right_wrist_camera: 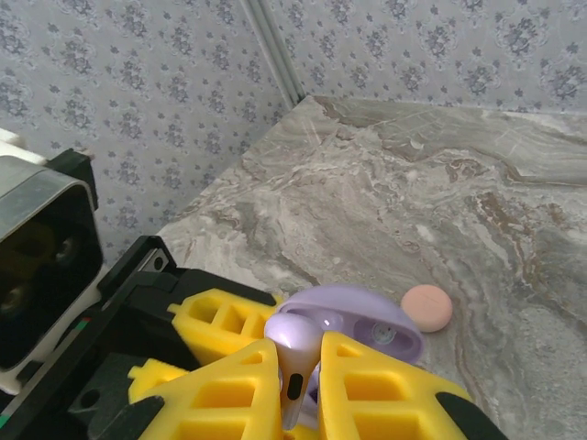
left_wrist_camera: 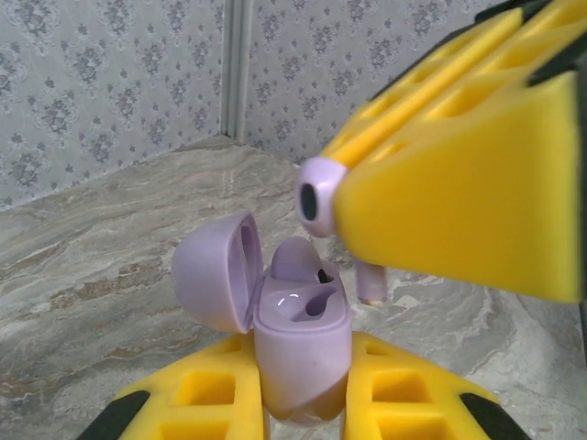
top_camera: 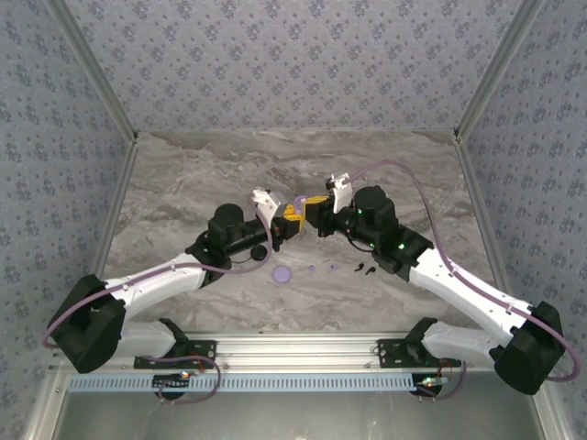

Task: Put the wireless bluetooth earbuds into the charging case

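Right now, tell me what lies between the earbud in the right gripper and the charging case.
Nothing: in the left wrist view a narrow bare gap separates the purple earbud, in the right gripper, from the open charging case.

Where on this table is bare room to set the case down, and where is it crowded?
Crowded: the centre, where left claw, holding the charging case, meets right claw, holding an earbud, and, on their near side, the purple disc and black earbuds. Bare: the broad far strip of table between them and the back wall, corner to corner.
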You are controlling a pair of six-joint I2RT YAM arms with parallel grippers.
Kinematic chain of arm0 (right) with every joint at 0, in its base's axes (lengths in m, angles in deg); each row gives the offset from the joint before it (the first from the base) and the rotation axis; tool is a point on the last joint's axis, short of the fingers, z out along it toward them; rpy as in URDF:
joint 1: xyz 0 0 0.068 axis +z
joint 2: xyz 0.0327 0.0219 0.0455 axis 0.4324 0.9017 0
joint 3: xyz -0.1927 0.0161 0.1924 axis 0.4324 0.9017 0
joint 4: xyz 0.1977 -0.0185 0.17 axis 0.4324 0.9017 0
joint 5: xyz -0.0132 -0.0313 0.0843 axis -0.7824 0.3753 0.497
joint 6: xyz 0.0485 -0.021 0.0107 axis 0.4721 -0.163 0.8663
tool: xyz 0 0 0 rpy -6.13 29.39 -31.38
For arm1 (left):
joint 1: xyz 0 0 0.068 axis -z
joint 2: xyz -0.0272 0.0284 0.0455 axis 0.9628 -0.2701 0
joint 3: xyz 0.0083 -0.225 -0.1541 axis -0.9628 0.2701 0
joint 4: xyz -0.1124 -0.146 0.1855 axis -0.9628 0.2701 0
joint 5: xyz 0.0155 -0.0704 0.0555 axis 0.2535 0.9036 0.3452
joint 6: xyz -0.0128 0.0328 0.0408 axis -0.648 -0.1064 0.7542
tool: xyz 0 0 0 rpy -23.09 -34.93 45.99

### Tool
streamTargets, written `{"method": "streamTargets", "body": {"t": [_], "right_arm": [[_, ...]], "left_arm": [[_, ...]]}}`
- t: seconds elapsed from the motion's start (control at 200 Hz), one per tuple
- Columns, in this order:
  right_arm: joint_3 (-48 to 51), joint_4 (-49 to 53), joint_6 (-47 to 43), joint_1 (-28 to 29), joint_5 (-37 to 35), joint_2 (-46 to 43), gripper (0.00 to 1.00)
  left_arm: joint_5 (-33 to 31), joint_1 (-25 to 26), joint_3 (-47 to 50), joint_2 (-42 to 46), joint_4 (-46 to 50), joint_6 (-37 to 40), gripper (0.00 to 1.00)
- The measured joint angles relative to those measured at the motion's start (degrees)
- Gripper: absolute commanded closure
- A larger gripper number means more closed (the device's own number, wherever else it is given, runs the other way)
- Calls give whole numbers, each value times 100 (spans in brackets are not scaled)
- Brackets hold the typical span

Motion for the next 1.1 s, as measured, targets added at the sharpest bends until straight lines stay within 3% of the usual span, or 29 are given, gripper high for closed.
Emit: {"method": "streamTargets", "body": {"t": [0.879, 0.979, 1.104], "right_arm": [[-7, -63, -105, 2, -210, 103, 83], [-7, -57, -131, -4, -157, 103, 76], [-24, -33, -136, -57, -31, 103, 56]], "left_arm": [[61, 4, -17, -2, -105, -35, 100], [61, 4, -17, -2, -105, -42, 100], [61, 4, -17, -2, -103, -42, 100]]}}
